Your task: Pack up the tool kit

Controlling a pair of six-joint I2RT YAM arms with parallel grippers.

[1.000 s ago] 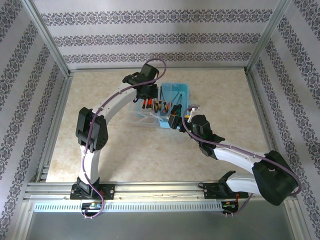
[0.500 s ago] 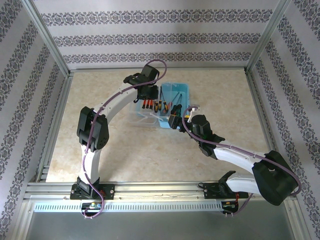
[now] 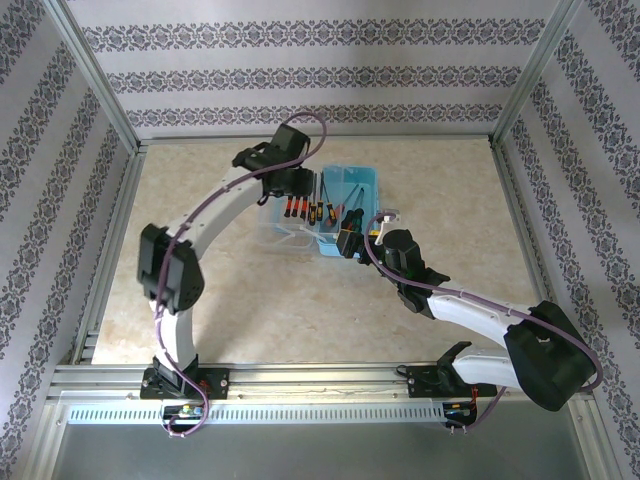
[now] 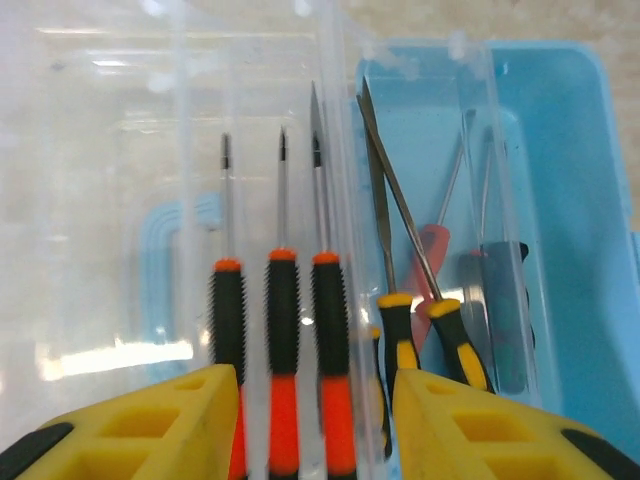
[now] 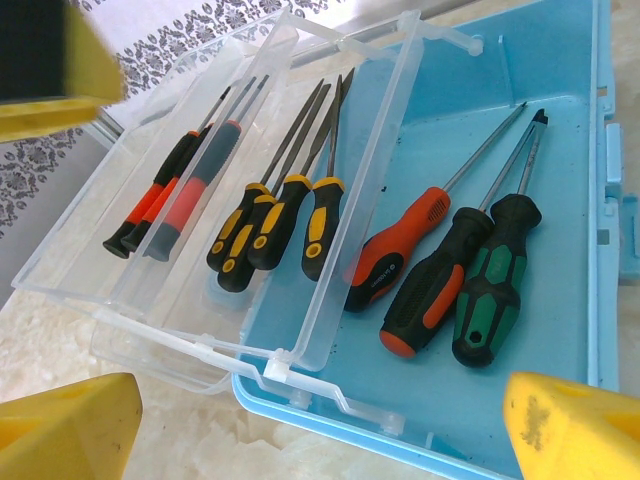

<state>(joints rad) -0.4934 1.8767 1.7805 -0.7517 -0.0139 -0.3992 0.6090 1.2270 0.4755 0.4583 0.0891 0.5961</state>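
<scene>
The blue tool box [image 3: 366, 186] lies open mid-table with a clear tray [image 3: 284, 236] hinged out to its left. In the tray lie three slim orange-and-black screwdrivers [image 4: 282, 330] and several yellow-and-black files [image 4: 400, 320]. In the box lie an orange screwdriver [image 5: 400, 245], a black-and-orange one [image 5: 435, 285] and a green-and-black one [image 5: 490, 290]. My left gripper [image 4: 315, 430] hovers over the slim screwdrivers' handles, open, gripping nothing. My right gripper [image 5: 320, 440] stands wide open at the box's near edge, holding nothing.
Aluminium frame posts and patterned walls close in the table on three sides. The clear tray's hinge and latch [image 5: 275, 362] sit just in front of the right gripper. Bare beige tabletop [image 3: 200, 200] stretches left of the tray.
The left gripper's jaws have parted over the slim screwdrivers, and the left arm's elbow has swung to the left. The right arm has stayed still.
</scene>
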